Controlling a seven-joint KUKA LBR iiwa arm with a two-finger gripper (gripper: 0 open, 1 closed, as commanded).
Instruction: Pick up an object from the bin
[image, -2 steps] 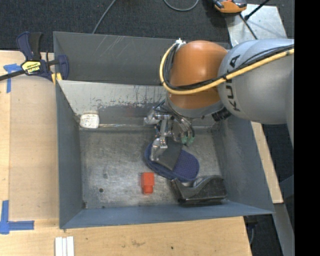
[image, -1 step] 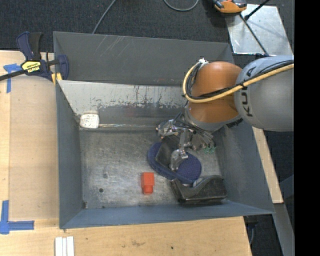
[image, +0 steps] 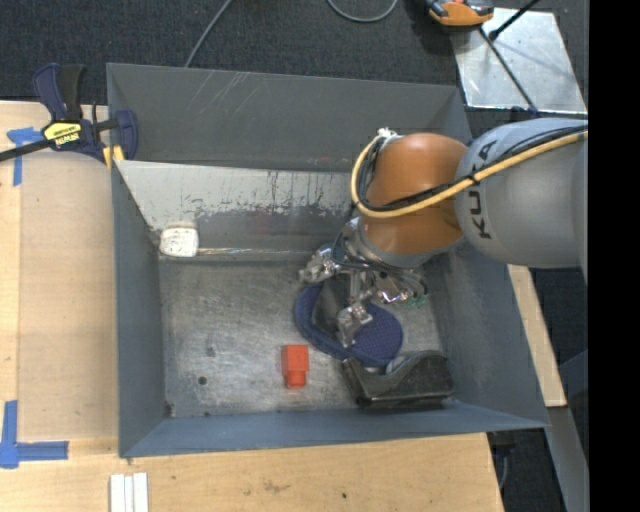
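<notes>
I have the gripper (image: 352, 312) low in the right half of the bin (image: 140, 330), directly over a dark blue rounded thing (image: 384, 341), soft-looking, perhaps cloth; the claw sits above its left-of-middle part, so most of the blue mass spreads to the right and toward the front wall; its long axis runs roughly left to right; wide or narrow, I cannot tell, the wrist metalwork hides it; a black blocky thing (image: 408, 381) touches the blue one on its near side; an orange-red block (image: 294, 365) stands apart to the left; a small white thing (image: 178, 241) sits well away, back-left corner; my call: straight down, no sideways shift.
</notes>
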